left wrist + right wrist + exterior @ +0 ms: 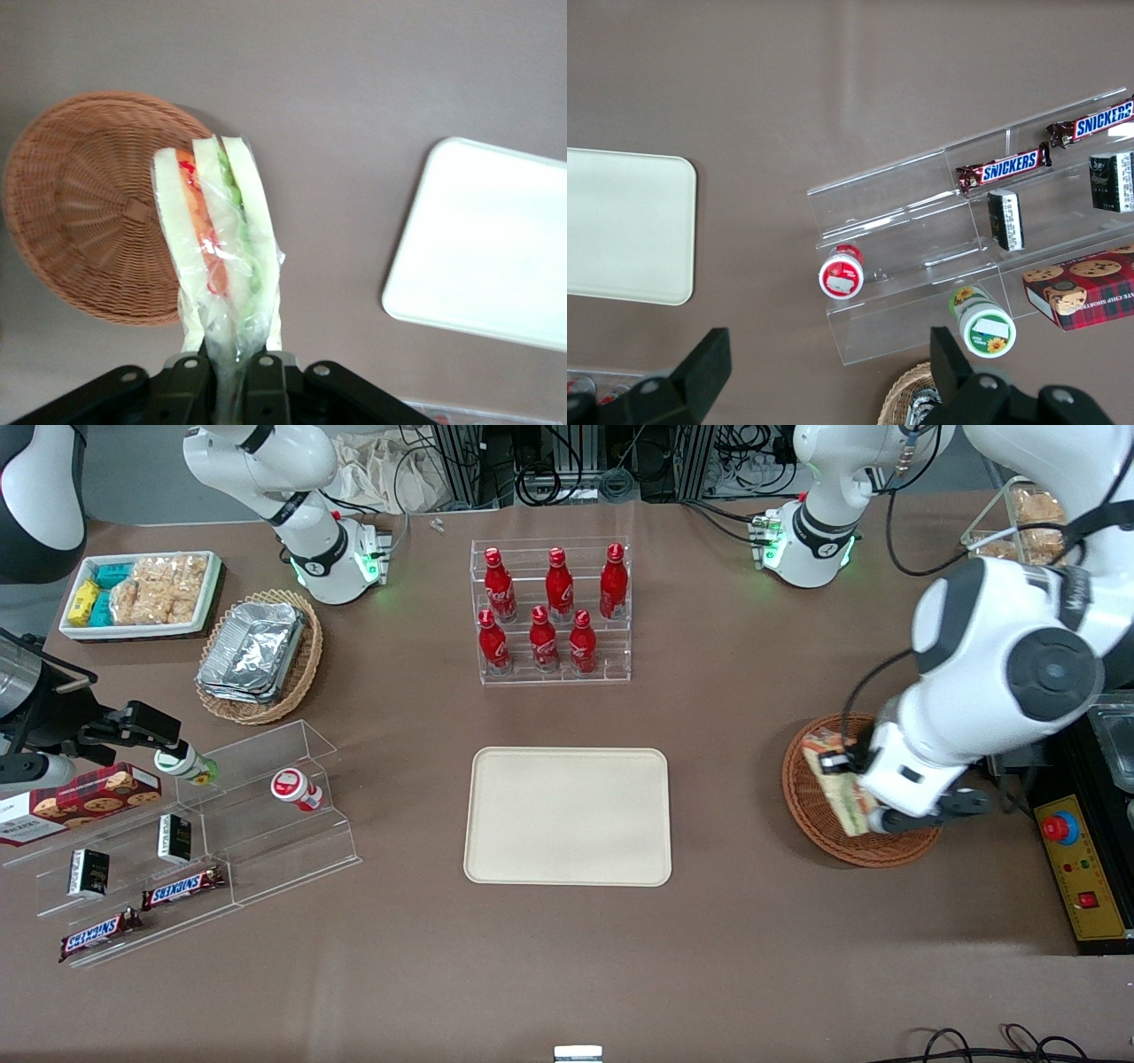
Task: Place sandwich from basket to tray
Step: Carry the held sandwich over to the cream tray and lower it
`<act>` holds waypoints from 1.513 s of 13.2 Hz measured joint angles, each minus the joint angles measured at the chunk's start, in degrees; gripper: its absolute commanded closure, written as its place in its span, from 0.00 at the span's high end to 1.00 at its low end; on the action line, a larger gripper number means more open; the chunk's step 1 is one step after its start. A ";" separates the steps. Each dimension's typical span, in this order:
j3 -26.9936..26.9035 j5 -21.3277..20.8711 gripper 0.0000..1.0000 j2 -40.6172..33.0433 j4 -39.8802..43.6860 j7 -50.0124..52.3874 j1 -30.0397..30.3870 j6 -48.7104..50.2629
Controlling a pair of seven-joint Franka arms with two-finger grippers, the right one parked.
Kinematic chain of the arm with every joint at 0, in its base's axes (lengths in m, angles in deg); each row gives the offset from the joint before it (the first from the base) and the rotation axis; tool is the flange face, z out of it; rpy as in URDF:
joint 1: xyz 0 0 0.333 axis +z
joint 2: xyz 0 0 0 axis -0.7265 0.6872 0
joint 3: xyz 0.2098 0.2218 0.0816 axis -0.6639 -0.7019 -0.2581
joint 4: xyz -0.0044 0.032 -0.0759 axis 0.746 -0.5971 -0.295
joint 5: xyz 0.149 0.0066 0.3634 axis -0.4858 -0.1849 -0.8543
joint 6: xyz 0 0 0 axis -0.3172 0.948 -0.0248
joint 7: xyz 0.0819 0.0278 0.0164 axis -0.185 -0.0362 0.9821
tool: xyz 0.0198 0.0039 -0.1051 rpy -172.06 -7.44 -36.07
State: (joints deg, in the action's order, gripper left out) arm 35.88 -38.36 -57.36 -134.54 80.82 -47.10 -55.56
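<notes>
A round, shallow, reddish-brown woven wicker basket (pixel 819 824) is sitting toward the working arm's end of the brown table, and in the left wrist view its woven floor (pixel 97 208) is showing bare. A large, flat, cream-beige rectangular tray (pixel 568 816) with rounded corners is lying at the middle of the table, well apart from the basket, with nothing on it.

The left arm's black two-finger gripper (pixel 228 367) is hanging above the basket and is clamping the small triangular wedge sandwich (pixel 219 252) by its narrow end, its fingers (pixel 189 370) pressing together on the clear wrap. The sandwich is being held off the basket, over the rim nearest the tray. It is showing three pale bread slices with an orange and red stripe and a green stripe between them, under crinkled clear film.

In the front view the white arm is covering much of the basket and part of the sandwich (pixel 840 786), and the gripper's fingers are partly showing there. In the wrist view the tray (pixel 483 248) is being cut off at the picture's edge.
</notes>
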 measured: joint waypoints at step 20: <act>8.76 -14.42 0.90 27.69 1.08 3.05 -11.54 -29.03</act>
State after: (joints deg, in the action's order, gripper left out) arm 44.64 -52.78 -29.67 -133.46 83.87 -58.64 -84.59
